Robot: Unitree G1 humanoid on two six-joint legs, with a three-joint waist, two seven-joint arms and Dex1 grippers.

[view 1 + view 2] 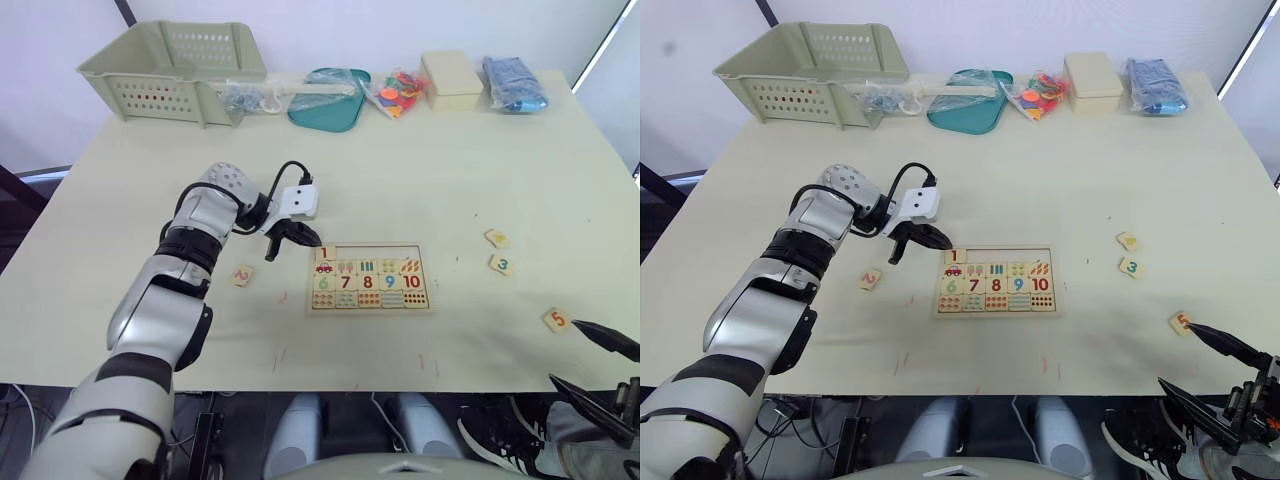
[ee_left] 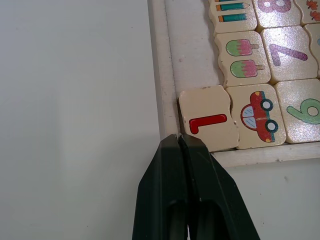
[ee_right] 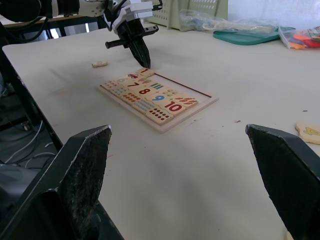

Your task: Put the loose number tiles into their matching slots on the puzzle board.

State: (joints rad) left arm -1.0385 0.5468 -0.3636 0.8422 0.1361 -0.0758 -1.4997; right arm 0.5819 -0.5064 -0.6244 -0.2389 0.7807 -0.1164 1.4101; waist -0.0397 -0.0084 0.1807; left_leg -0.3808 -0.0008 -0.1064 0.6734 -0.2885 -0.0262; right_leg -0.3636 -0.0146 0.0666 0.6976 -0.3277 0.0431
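Note:
The puzzle board lies mid-table with tiles 6 to 10, picture tiles and dot tiles in it. The red 1 tile lies in the end slot of the far row, beside the car tile. My left gripper is shut, holding nothing, its tips at the board's rim by that tile. The rest of the slot row is bare. Loose tiles: the 2 left of the board, a yellow-digit tile, the 3 and the 5 on the right. My right gripper is open near the 5.
Along the far edge stand a green basket, a teal tray, a bag of coloured pieces, a cream box and a blue bag. The table's front edge runs just under the right gripper.

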